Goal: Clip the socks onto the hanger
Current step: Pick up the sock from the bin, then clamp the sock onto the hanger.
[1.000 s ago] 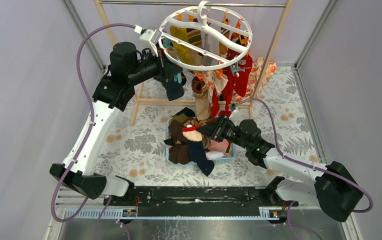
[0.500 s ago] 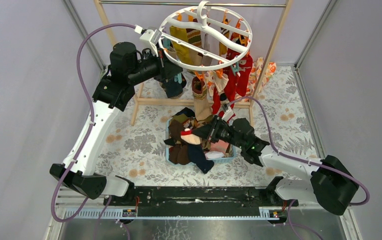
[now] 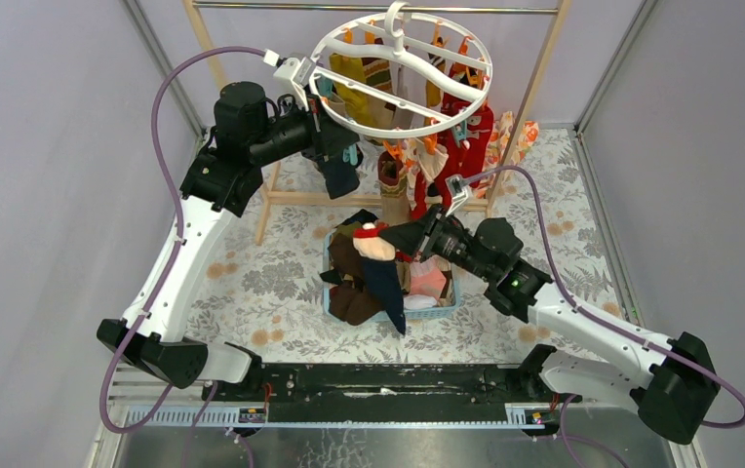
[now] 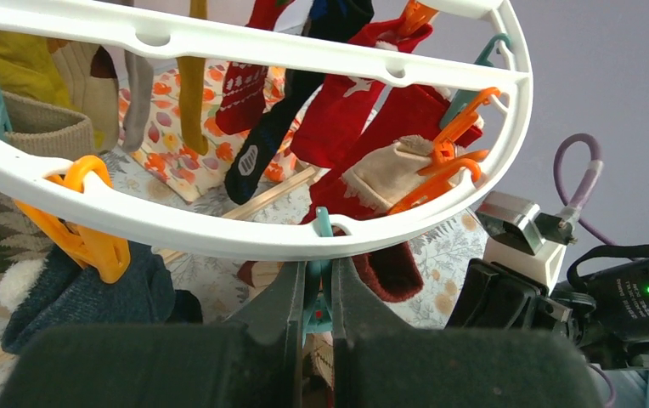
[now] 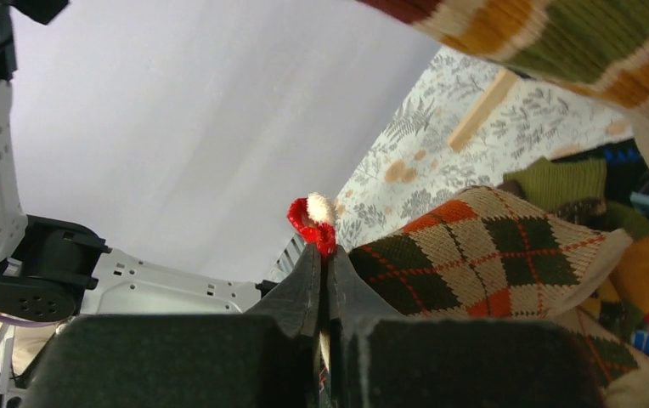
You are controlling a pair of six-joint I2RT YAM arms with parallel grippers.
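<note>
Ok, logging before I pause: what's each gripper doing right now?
Left gripper: closed on a small teal plastic clip under the white plastic ring hanger.
Right gripper: closed, holding a navy fabric sock with a red cuff.

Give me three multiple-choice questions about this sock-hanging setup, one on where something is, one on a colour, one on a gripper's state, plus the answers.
1. Where is the sock that the right gripper holds?
A. Hanging above the basket
B. On a shelf
C. Inside a drawer

2. What colour is the clip between the fingers of the left gripper?
A. Orange
B. Teal
C. Black

3. How do the right gripper's jaws stand?
A. Wide open and empty
B. Shut on the sock's red cuff
C. Out of every view

Answers:
1 A: the top view shows it dangling over the basket.
2 B: the left wrist view shows a teal clip pinched under the white ring of the hanger.
3 B: the right wrist view shows the fingers closed on the red cuff.
</note>
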